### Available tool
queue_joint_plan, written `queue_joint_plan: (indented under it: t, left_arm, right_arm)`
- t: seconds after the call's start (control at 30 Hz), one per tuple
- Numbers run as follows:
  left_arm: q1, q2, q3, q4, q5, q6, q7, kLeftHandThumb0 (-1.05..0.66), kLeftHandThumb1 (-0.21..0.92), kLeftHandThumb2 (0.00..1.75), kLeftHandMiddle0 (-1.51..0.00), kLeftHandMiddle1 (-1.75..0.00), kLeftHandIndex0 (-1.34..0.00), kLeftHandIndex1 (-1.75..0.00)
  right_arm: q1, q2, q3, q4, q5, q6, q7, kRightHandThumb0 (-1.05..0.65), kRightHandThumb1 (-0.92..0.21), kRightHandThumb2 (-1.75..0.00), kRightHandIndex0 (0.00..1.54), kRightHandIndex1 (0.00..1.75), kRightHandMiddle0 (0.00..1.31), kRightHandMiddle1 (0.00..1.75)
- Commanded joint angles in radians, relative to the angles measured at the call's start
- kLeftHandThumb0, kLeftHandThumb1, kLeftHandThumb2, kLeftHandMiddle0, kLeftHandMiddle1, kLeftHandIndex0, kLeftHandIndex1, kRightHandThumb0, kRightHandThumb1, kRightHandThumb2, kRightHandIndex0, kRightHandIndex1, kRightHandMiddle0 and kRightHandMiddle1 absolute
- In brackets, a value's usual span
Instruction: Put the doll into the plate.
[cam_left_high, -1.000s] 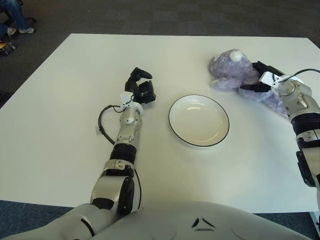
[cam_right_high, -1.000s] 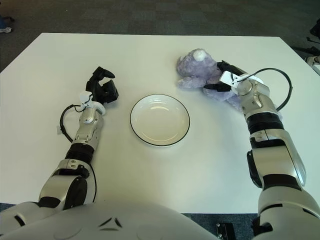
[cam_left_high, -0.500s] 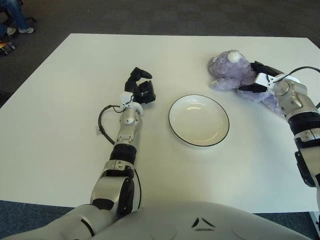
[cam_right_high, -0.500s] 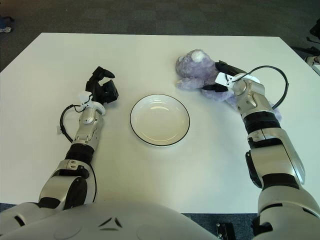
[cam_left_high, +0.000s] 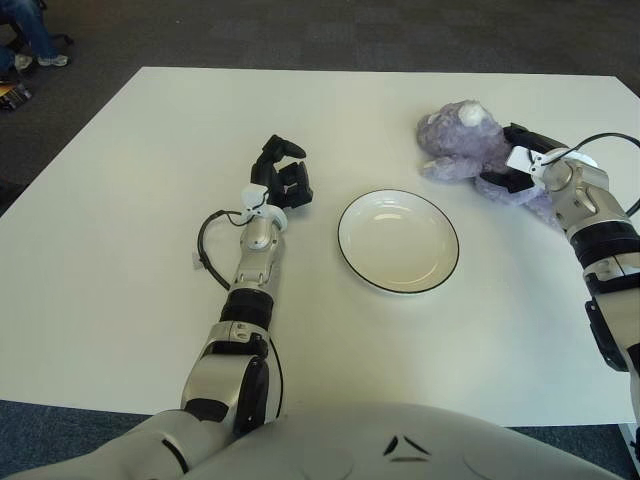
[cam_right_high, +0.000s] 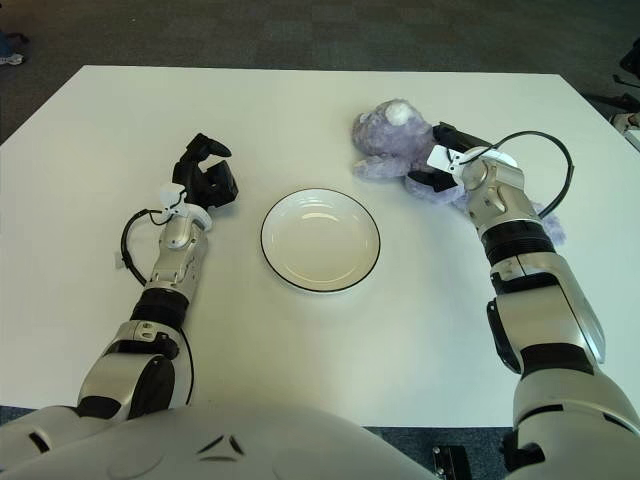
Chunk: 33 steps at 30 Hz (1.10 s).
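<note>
A purple plush doll (cam_left_high: 458, 138) lies on the white table at the back right, its head with a white patch pointing away from me. My right hand (cam_left_high: 516, 166) sits against the doll's right side, its black fingers closed around the plush body. A white plate (cam_left_high: 398, 288) with a dark rim stands near the table's middle, left of the doll and apart from it, with nothing in it. My left hand (cam_left_high: 284, 176) shows just left of the plate, fingers loosely bent and holding nothing.
The white table (cam_left_high: 120, 250) runs wide to the left and front. A black cable (cam_left_high: 204, 252) loops beside my left forearm. Dark carpet lies beyond the far edge, with a person's feet (cam_left_high: 30, 50) at the top left.
My right wrist has shifted a little toward the doll and its fingers have tightened on it; the doll has barely shifted. The left hand and the plate stay put.
</note>
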Motion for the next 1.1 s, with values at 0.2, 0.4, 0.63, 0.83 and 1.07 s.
queue_joint_plan:
  t: [0.2, 0.4, 0.63, 0.83, 1.07]
  left_arm:
    - [0.057, -0.005, 0.001, 0.039, -0.006, -0.003, -0.002, -0.44, 0.43, 1.17, -1.13, -1.75, -0.52, -1.75]
    - [0.053, -0.003, 0.002, 0.044, -0.008, -0.003, -0.004, -0.44, 0.43, 1.17, -1.13, -1.75, -0.52, -1.75]
    - [0.052, -0.002, 0.003, 0.047, -0.008, -0.002, -0.004, -0.44, 0.43, 1.17, -1.13, -1.75, -0.52, -1.75]
    - [0.049, 0.000, 0.003, 0.051, -0.007, -0.002, -0.006, -0.44, 0.43, 1.17, -1.14, -1.75, -0.52, -1.75]
    - [0.048, 0.000, 0.004, 0.054, -0.014, 0.001, -0.014, -0.44, 0.43, 1.18, -1.12, -1.75, -0.52, -1.75]
  right_arm:
    - [0.042, 0.015, 0.006, 0.010, -0.012, 0.075, -0.020, 0.44, -0.40, -1.16, 0.56, 1.70, 0.27, 1.69]
    - [0.049, 0.039, -0.046, -0.008, 0.038, 0.125, -0.032, 0.49, -0.26, -1.38, 0.65, 1.74, 0.62, 1.74]
    - [0.063, 0.043, -0.077, -0.054, 0.056, 0.175, -0.036, 0.51, -0.22, -1.43, 0.69, 1.75, 0.75, 1.75]
    - [0.071, 0.049, -0.090, -0.083, 0.060, 0.204, -0.053, 0.51, -0.21, -1.44, 0.69, 1.75, 0.79, 1.75]
    - [0.108, 0.049, -0.156, -0.199, 0.086, 0.249, -0.094, 0.51, -0.21, -1.45, 0.69, 1.75, 0.78, 1.75]
